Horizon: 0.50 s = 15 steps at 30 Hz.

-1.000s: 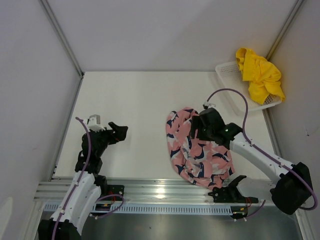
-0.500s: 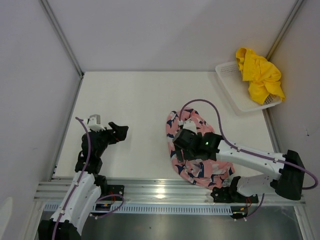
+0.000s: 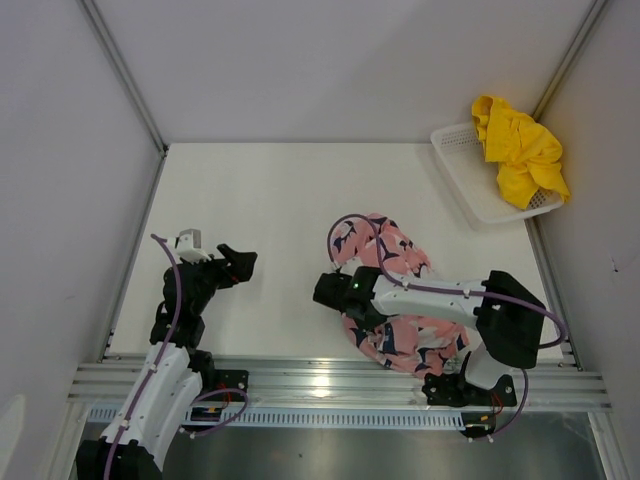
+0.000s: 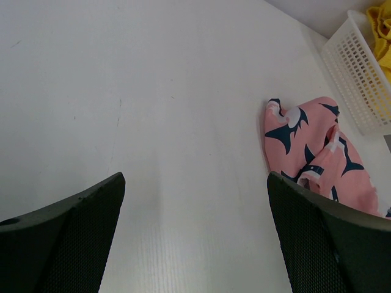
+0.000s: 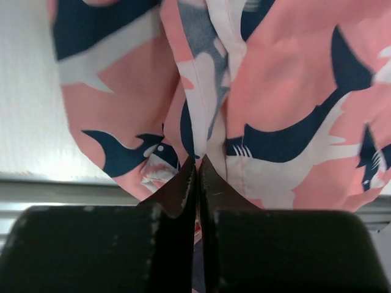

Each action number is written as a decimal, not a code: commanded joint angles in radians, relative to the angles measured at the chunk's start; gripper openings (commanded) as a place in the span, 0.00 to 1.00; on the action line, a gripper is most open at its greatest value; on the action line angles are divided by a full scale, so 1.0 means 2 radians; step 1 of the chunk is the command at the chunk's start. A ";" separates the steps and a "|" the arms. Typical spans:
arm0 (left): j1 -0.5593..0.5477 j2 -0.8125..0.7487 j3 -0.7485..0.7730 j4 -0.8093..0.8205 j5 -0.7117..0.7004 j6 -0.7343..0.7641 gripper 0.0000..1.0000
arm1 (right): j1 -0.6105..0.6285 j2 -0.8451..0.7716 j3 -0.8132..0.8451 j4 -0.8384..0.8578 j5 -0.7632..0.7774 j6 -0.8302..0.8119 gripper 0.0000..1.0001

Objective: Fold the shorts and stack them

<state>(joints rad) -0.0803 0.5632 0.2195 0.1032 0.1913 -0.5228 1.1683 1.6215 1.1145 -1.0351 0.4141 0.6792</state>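
Top external view first: the pink shorts [image 3: 395, 300] with the navy and white print are lying in a crumpled heap on the desk [image 3: 260, 190], right of centre and close to the near edge. The right arm [image 3: 440, 295] is stretched across over them toward the left, and the right fingers [image 3: 335, 292] sit at the left edge of the heap. The yellow shorts [image 3: 518, 148] are bunched up in the white basket [image 3: 462, 178] over in the far right corner, draping over its far rim, well apart from the pink pair. The left fingers [image 3: 238, 263] are out on the left side of the desk, nowhere near any fabric.

The right wrist camera shows those right fingers [image 5: 174, 195] pressed together, with only a sliver of a gap, and the tips are pinching a fold of the pink shorts [image 5: 287, 85] right where a pale seam runs down. A bit of the metal rail [image 5: 55, 195] peeks out under the cloth.

On the left wrist camera, the left fingers [image 4: 73, 238] are spread wide with nothing but bare desk [image 4: 153, 91] between them. The pink shorts [image 4: 308, 152] are off to the right, with the basket [image 4: 357, 79] beyond.
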 commanded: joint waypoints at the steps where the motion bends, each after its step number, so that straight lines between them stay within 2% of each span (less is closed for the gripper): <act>1: -0.002 0.002 0.018 0.017 0.010 -0.002 0.99 | -0.028 0.008 0.067 0.030 0.062 -0.036 0.00; 4: -0.002 0.004 0.018 0.017 0.007 -0.002 0.99 | -0.056 0.020 0.168 0.059 0.051 -0.088 0.00; 5: -0.002 0.003 0.019 0.017 0.007 -0.001 0.99 | -0.057 0.025 0.240 0.073 0.043 -0.125 0.00; 6: -0.002 0.004 0.019 0.017 0.006 0.000 0.99 | -0.057 0.032 0.276 0.082 0.030 -0.145 0.00; 9: -0.001 0.002 0.019 0.015 0.004 0.000 0.99 | -0.072 0.067 0.393 0.126 -0.069 -0.214 0.00; 10: -0.002 0.001 0.019 0.013 0.003 0.001 0.99 | -0.082 0.077 0.417 0.132 -0.108 -0.223 0.00; 12: -0.002 -0.003 0.018 0.007 -0.004 0.002 0.99 | -0.130 0.109 0.469 0.126 -0.120 -0.225 0.00; 15: -0.002 -0.016 0.019 0.001 -0.011 0.003 0.99 | -0.195 0.108 0.457 0.145 -0.176 -0.206 0.00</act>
<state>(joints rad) -0.0803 0.5591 0.2195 0.1013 0.1848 -0.5224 0.9146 1.8038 2.0323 -0.7616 0.1886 0.3069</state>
